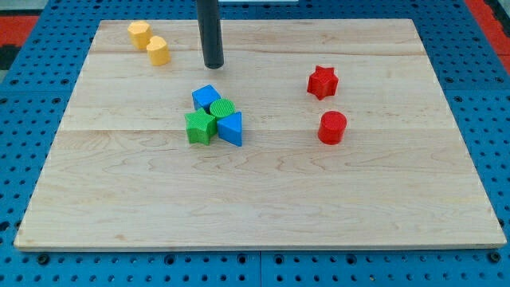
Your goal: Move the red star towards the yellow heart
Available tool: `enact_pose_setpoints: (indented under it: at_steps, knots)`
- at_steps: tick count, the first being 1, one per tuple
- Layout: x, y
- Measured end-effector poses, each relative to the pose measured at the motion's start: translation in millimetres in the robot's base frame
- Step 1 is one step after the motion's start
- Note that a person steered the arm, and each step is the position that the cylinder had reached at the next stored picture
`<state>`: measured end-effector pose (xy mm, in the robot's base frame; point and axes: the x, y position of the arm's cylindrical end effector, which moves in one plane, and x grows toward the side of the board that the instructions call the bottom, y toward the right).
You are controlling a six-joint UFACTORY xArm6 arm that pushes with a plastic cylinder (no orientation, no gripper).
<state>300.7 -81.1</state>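
The red star lies on the wooden board at the view's right. The yellow heart lies near the view's top left, with a second yellow block just above and left of it. My tip stands at the view's top centre, a little to the right of the yellow heart and well to the left of the red star, touching no block.
A red cylinder lies below the red star. A cluster sits at centre: a blue cube, a green round block, a green star and a blue triangle. The board's edge runs along the view's bottom.
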Motion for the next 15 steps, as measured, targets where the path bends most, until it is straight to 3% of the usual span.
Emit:
enact_pose_setpoints:
  at_steps: [2, 3, 5, 6, 7, 8, 9, 10, 12, 14, 15]
  knots:
    - [-32.3, -92.9]
    - [-28.6, -57.6]
    - [-22.8, 120.0]
    - [28.4, 250.0]
    - [85.4, 255.8]
    - [69.4, 166.9]
    - [27.1, 166.5]
    - [32.4, 193.0]
    - [-1.5, 203.9]
    - [-6.0, 66.7]
    - [-11.5, 32.5]
